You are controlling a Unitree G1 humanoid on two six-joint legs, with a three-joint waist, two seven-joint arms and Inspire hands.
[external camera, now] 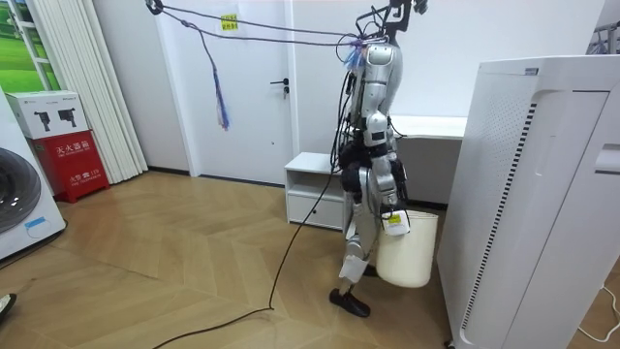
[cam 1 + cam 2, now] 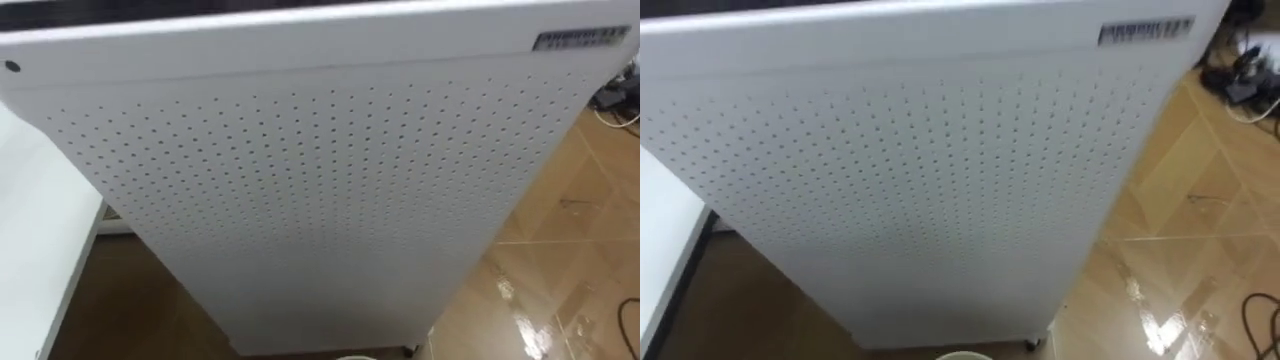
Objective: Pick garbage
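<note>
Before the robot, tall white perforated panel (image 2: 320, 200), smooth round cream bin (image 1: 407, 250).

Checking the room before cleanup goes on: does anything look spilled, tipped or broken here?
Nothing plainly is. The white perforated unit stands straight, and the white bin beside the robot looks whole. A shiny patch on the wooden floor near the unit may be glare or wetness; I cannot tell.

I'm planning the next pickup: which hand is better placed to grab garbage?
Likely the left. In the room view the right hand sits at the rim of the white bin, apparently carrying it beside the tall perforated unit. Whether the left hand is free cannot be told.
</note>
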